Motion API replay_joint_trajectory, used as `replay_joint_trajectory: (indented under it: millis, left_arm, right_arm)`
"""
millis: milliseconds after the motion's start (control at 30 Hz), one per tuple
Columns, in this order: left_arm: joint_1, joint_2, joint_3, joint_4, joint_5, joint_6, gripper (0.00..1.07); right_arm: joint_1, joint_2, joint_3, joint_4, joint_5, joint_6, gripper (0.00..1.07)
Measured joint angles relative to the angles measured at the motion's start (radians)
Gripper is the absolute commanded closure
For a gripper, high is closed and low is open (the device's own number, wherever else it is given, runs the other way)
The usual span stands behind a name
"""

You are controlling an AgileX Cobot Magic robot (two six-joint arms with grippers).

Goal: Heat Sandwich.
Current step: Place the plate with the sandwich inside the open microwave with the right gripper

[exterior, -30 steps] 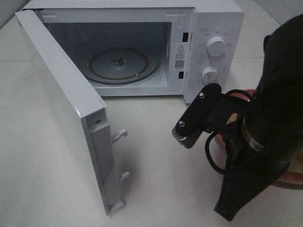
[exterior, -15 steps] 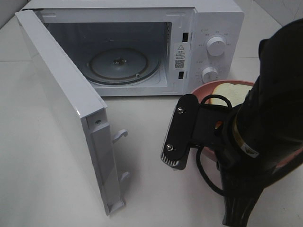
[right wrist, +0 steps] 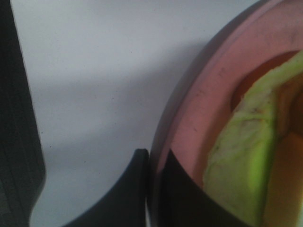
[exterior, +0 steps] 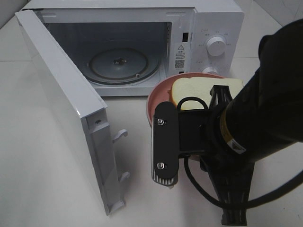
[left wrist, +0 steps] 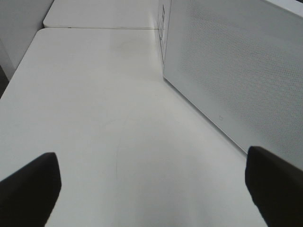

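so, turntable lies far-left of the sandwich

exterior high: sandwich rides the pink plate, just near-right of the microwave mouth.
left wrist: left gripper splayed, empty, over the counter.
right wrist: right gripper clenched on the pink plate's rim.

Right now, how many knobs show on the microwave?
2. The upper knob is fully visible; the lower knob sits below it, partly hidden by the pink plate.
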Motion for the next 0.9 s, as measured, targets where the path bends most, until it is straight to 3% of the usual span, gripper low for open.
replay_joint_trajectory:
  millis: [567, 900]
  left_arm:
    - [0.0, 0.0, 0.0, 0.0, 0.0, 0.0, 0.07]
    - [0.0, 0.0, 0.0, 0.0, 0.0, 0.0, 0.07]
  right_arm:
    - [0.0, 0.0, 0.006, -0.003, -0.088, -0.137, 1.07]
    - [-0.132, 0.0, 0.006, 0.055, -0.098, -0.364, 1.07]
